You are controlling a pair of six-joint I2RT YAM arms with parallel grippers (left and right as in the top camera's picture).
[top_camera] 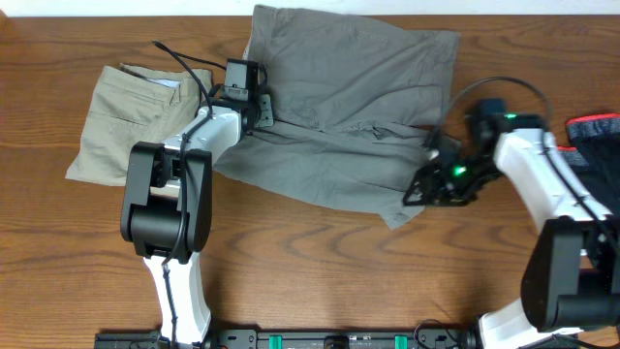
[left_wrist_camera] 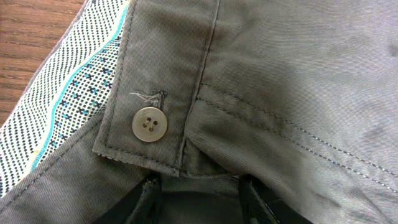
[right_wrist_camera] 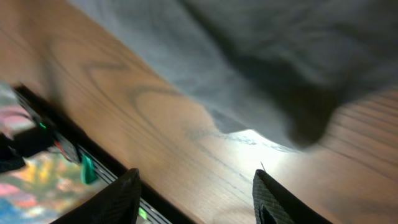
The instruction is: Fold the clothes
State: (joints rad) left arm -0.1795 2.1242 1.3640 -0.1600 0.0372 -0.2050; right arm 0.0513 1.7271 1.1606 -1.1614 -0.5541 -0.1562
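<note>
Left gripper [top_camera: 257, 105]: down on the waistband end of the grey shorts [top_camera: 349, 107]. In its wrist view the left gripper [left_wrist_camera: 199, 202] has its fingers [left_wrist_camera: 147, 200] parted to a middling gap, with a lip of grey cloth lying between them and nothing pinched.
Right gripper [top_camera: 417, 191]: low over the table at the shorts' near right corner. In its own blurred view the right gripper [right_wrist_camera: 199, 202] is spread wide and holds nothing, with bare wood between its fingers [right_wrist_camera: 127, 199].
Grey shorts: spread flat and wrinkled across the far middle of the table. The waistband end is under the left gripper, and the near right hem is just beside the right gripper's tips; the hem [right_wrist_camera: 280, 62] lies just ahead of those tips.
Button [left_wrist_camera: 150, 124]: pale, four holes, sewn on the waistband tab just ahead of the left fingers.
Patterned lining [left_wrist_camera: 68, 99]: white with dark dots and a teal stripe, turned outward to the left of the button.
Beige shorts [top_camera: 126, 121]: folded and lying left of the grey pair; the left arm hides where the two meet.
Wooden table [top_camera: 320, 262]: brown, strongly grained, and glossy enough to show a bright glare patch near the right gripper.
Black rail [top_camera: 329, 339]: runs along the table's near edge between the two arm bases, with green clips on it.
Red and dark cloth [top_camera: 596, 131]: at the far right edge, partly cut off by the frame.
</note>
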